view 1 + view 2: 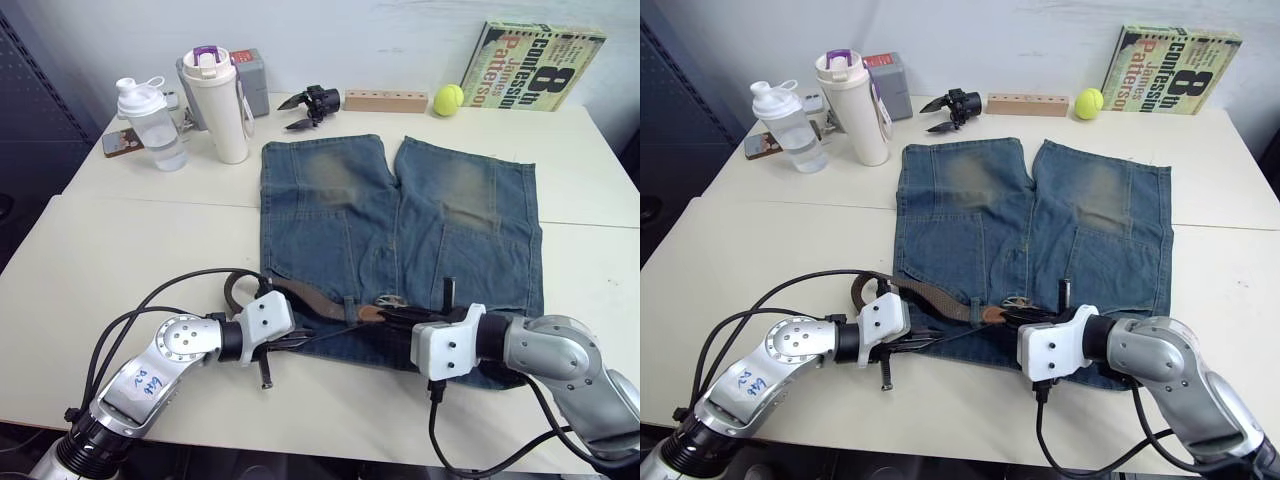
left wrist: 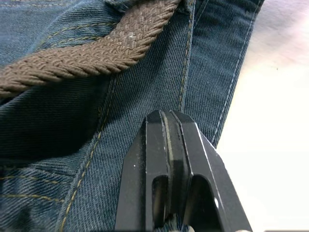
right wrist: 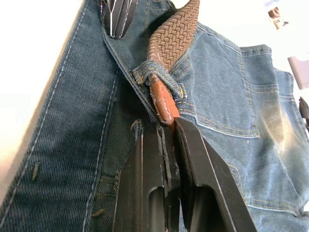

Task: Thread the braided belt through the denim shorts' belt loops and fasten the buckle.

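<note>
The denim shorts point(image 1: 400, 210) lie flat on the table, waistband toward me. The braided belt point(image 1: 300, 297) curls from the left along the waistband and passes through one of the belt loops point(image 3: 145, 72). Its tan leather tip point(image 3: 161, 104) sticks out past that loop, and my right gripper point(image 3: 166, 126) is shut on it. My left gripper point(image 2: 166, 123) is shut, pinching the waistband edge just left of the loop, below the belt point(image 2: 96, 53). From the head camera, the left gripper point(image 1: 300, 342) and right gripper point(image 1: 388, 318) face each other. The buckle is visible beside the leather tip.
Along the table's far edge stand a clear shaker bottle point(image 1: 150, 125), a white tumbler point(image 1: 222, 105), a black tool point(image 1: 312, 105), a wooden block point(image 1: 385, 100), a tennis ball point(image 1: 447, 98) and a book point(image 1: 540, 65). The table's front edge runs just below both grippers.
</note>
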